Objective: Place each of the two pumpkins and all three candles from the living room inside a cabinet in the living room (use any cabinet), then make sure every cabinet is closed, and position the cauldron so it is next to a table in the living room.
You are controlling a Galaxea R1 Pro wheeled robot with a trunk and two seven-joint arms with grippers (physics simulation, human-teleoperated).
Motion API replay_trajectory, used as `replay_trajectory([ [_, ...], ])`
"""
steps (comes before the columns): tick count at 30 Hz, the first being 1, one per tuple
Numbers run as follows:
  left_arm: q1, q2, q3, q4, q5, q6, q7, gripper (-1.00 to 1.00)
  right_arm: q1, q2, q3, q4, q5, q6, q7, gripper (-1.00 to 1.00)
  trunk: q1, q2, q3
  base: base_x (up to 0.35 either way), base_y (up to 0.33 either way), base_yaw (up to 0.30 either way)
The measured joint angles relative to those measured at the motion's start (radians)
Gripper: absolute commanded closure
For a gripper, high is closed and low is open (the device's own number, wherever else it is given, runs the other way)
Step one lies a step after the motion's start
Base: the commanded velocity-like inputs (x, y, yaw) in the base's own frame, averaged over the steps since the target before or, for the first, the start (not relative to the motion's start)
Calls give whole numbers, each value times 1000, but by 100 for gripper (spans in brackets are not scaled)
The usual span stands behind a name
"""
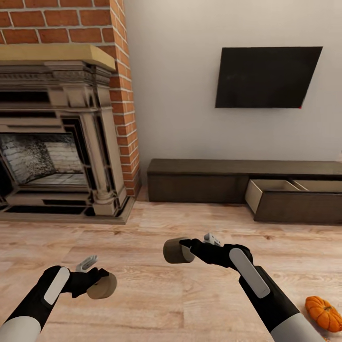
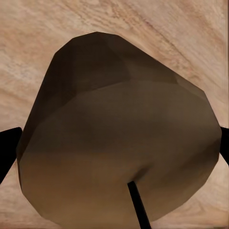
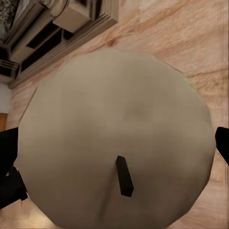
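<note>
**Inventory: both arms loaded, facing the TV wall**

1. Left gripper (image 1: 97,280) — at 7 o'clock in my head view, low over the floor (image 1: 156,304). Its jaws are clamped on a candle (image 1: 103,286), which lies tipped sideways, flat end toward 3 o'clock. My left wrist view shows this left-hand candle (image 2: 119,143) close up, brown-grey, with its dark wick (image 2: 139,205) and a dark fingertip at each side edge.

2. Right gripper (image 1: 186,249) — near 6 o'clock, just right of centre. Its jaws grip a second candle (image 1: 175,251), flat end toward 9 o'clock. In my right wrist view this right-hand candle (image 3: 117,138) presents its pale flat top, the wick (image 3: 124,175) standing on it, and black fingers at both edges.

3. Pumpkin (image 1: 325,312) — one, orange and ribbed, on the floor at 4 o'clock, just beside my right forearm.

4. Cabinet (image 1: 199,180) — long, low, dark brown, against the wall at 2 to 3 o'clock. Its right drawer (image 1: 285,197) is pulled out, pale wood inside; I see nothing in the part of it that shows. The left half is shut.

5. Fireplace (image 1: 57,137) — stone surround with a brick chimney, at 10 o'clock.

6. TV (image 1: 266,78) — dark screen on the wall at 1 o'clock, above the cabinet.
</note>
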Motion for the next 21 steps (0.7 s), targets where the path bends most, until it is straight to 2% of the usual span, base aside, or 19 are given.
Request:
replay_trajectory([
  [9, 0, 2, 0, 0, 0, 0, 0, 100, 0, 1, 0, 1, -1, -2, 0, 100, 0, 0, -7, 0, 45, -250],
  [21, 0, 12, 0, 1, 5, 1, 0, 100, 0, -2, 0, 2, -1, -3, 2, 100, 0, 0, -17, 0, 252, -249],
])
